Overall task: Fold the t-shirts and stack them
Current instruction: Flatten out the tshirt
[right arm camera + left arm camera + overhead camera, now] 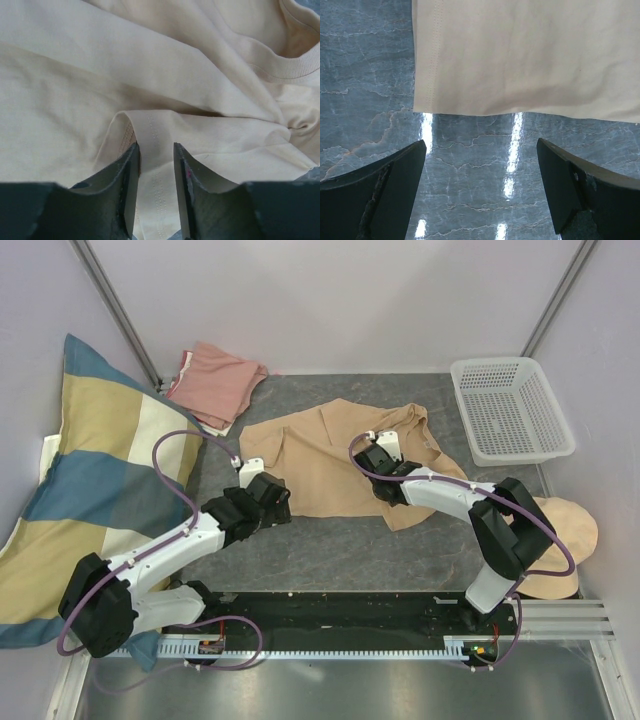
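The tan t-shirt (320, 465) lies spread and rumpled on the grey table (330, 545), its ribbed collar (295, 65) at the upper right of the right wrist view. My right gripper (372, 455) is down on the shirt's right part. Its fingers straddle a raised fold of stitched hem (152, 127), narrowly apart, with the cloth (150, 65) between them. My left gripper (278, 503) hovers wide open just short of the shirt's near left corner (530, 55), with only bare table between its fingers (400, 170). The salmon-pink t-shirt (215, 385) lies bunched at the back left.
A big striped pillow (90, 470) leans along the left wall. A white mesh basket (510, 405) stands at the back right. A round beige hat-like thing (565, 535) lies at the right edge behind my right arm.
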Robot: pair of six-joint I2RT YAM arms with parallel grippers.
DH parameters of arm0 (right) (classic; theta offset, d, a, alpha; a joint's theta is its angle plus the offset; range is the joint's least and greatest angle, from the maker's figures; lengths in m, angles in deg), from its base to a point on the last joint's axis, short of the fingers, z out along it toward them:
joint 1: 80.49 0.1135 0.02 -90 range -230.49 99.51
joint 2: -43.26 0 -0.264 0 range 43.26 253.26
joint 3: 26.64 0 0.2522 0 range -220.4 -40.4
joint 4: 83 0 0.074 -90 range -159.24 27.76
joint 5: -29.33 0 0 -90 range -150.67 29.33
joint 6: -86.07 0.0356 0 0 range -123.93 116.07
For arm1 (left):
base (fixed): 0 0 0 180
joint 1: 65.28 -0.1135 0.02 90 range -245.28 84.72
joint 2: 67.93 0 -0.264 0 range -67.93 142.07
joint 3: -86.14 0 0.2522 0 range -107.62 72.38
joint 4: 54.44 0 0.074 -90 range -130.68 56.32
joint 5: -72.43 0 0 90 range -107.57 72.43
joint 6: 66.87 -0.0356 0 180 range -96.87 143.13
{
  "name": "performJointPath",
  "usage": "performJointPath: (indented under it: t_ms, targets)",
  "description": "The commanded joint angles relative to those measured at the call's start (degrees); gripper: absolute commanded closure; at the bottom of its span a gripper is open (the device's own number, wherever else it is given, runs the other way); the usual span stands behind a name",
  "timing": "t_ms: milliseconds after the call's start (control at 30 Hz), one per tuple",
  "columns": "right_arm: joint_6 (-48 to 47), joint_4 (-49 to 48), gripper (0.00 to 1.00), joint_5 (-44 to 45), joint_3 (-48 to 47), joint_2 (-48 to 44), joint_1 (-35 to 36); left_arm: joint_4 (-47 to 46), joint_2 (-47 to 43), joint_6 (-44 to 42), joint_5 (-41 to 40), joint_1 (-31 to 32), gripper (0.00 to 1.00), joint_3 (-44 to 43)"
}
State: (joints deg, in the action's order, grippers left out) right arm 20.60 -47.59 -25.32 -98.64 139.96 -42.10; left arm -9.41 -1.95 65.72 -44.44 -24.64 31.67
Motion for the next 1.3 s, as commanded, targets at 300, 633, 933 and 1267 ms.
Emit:
performJointPath:
  t_ms: [300,633,933,1267]
  targets:
    - [1.9,-0.3,1.0,2.7,0.7,-0.7,-0.6,1.5,-0.6,3.6,-5.5,0.1,0.0,-0.5]
    - [2.0,0.1,1.0,2.7,2.7,-3.7,-0.8,2.0,7.8,3.9,-5.4,-3.7,0.1,-5.1]
    - [1.7,0.5,1.0,2.2,3.2,-4.9,-0.9,-0.7,11.1,6.9,-2.0,-6.7,0.25,-3.6]
    - [1.7,0.4,1.0,1.4,3.4,-4.3,-1.0,-5.9,9.4,10.1,3.1,-10.5,0.18,4.0]
